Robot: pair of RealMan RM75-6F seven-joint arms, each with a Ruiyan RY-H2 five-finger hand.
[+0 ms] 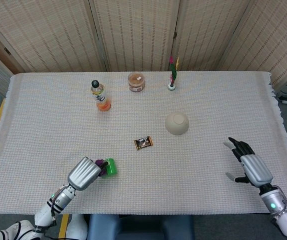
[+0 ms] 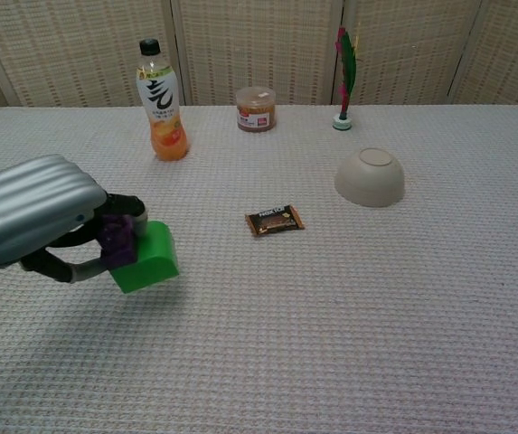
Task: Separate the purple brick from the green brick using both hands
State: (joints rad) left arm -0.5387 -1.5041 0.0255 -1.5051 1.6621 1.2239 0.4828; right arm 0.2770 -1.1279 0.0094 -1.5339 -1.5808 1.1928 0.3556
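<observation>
Gripping the joined bricks, the left hand (image 2: 32, 217) has its fingers curled around the purple brick (image 2: 117, 240), which is stuck against the side of the green brick (image 2: 145, 258). In chest view the pair looks tilted and clear of the tablecloth (image 2: 331, 316), with a shadow on the cloth below; head view puts the pair (image 1: 107, 167) near the front-left part of the table, green side facing away from the palm. Purple brick is largely visible between the dark fingers. Green brick is exposed on its outer side, nothing touching it there.

Right hand (image 1: 247, 166) is at the front-right of the table, well apart from the bricks, fingers spread, holding nothing. It is hovering, not resting on the cloth. It shows in head view only.

Rest of the table: wrapped chocolate bar (image 2: 275, 220) lies flat near the middle, between the two hands. Beige bowl (image 2: 370, 178) sits upside down to the right of it, further back. Orange drink bottle (image 2: 161, 101) stands upright at back left, black cap on. Small lidded jar (image 2: 256, 108) stands beside it toward the centre. Feathered shuttlecock (image 2: 344, 77) stands upright on its base at back right of the jar. Woven folding screen (image 1: 143, 30) closes off the back.
</observation>
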